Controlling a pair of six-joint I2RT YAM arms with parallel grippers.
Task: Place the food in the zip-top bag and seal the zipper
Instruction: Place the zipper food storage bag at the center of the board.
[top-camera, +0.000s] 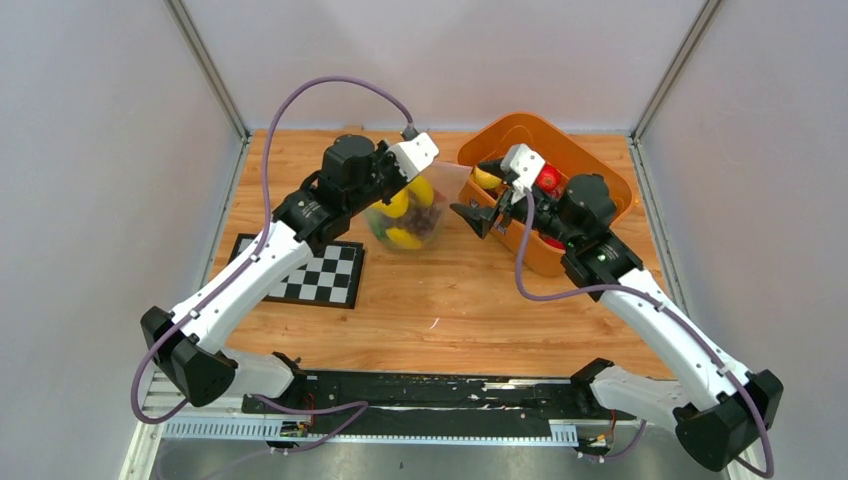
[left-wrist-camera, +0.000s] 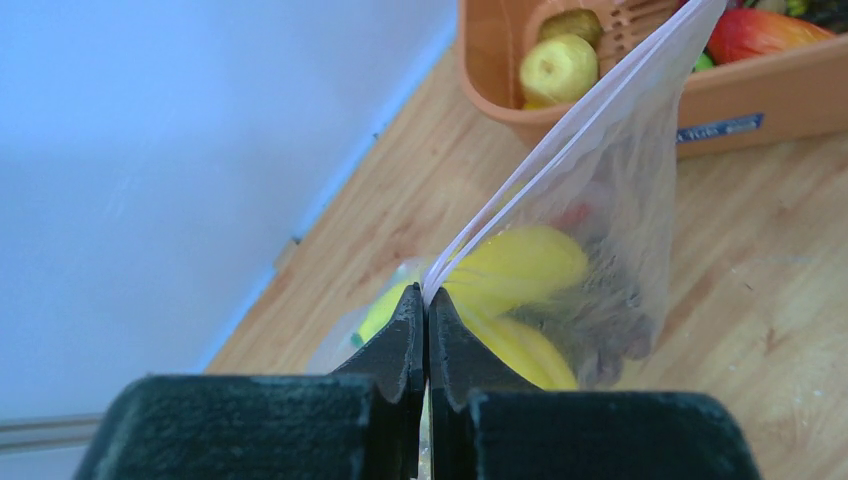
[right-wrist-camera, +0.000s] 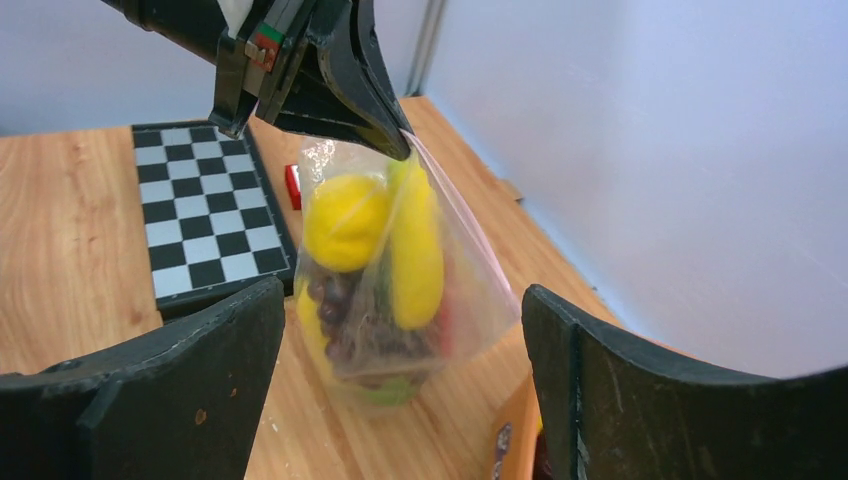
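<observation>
Soft, even light fills the top view, leaving only faint shadows on the table (top-camera: 450, 300) near the zip-top bag (top-camera: 410, 215). In both wrist views the walls (right-wrist-camera: 650, 150) beyond the bag wash out to pale blue. The dark left fingers (left-wrist-camera: 405, 345) and right fingers (right-wrist-camera: 180, 390) nearest the lens are blurred; the bag is sharper, with small glints on its plastic.

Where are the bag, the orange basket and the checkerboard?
zip-top bag (right-wrist-camera: 478, 300), right wrist view, clear side wall.
orange basket (top-camera: 575, 145), top external view, bare inner wall.
checkerboard (top-camera: 330, 275), top external view, middle squares.
</observation>
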